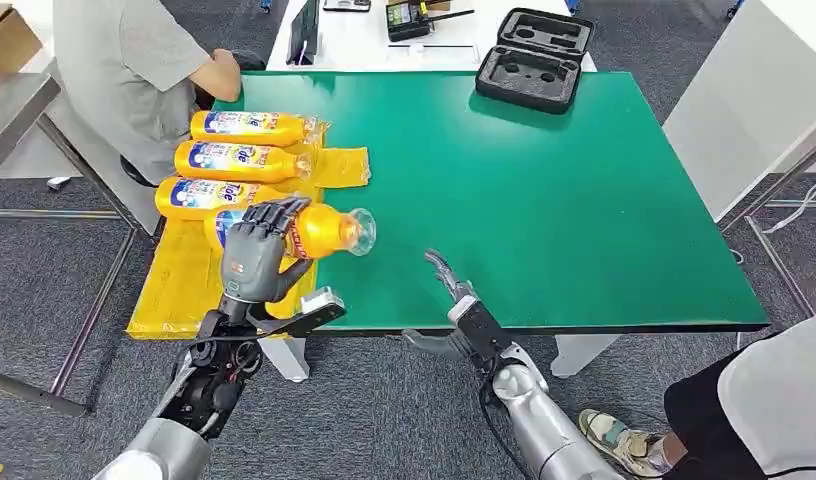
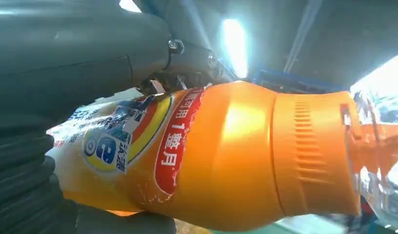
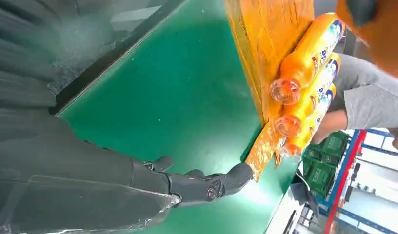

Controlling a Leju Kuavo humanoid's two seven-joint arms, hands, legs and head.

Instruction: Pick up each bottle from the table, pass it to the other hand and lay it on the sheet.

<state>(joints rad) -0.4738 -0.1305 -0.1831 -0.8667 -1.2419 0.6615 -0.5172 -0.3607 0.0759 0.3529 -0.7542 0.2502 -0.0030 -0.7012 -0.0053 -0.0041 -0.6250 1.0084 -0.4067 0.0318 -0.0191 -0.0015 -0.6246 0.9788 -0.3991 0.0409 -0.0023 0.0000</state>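
Note:
My left hand (image 1: 252,258) grips an orange bottle (image 1: 329,230) by its labelled body, over the right edge of the yellow sheet (image 1: 184,290); its clear cap points out over the green table (image 1: 584,200). Up close, the bottle (image 2: 226,156) lies sideways in my left hand (image 2: 65,63). Three more orange bottles (image 1: 246,127) (image 1: 239,161) (image 1: 199,195) lie side by side on the sheet behind it. My right hand (image 1: 446,275) hovers near the table's front edge, fingers spread, holding nothing. The right wrist view shows my right hand (image 3: 202,185) over the green top, with the three bottles (image 3: 309,48) on the sheet (image 3: 270,29).
A black foam-lined case (image 1: 534,45) lies open at the table's far edge. One person in grey (image 1: 134,60) sits at the far left corner and another (image 1: 774,400) is at the lower right. A white table with devices (image 1: 384,30) stands behind.

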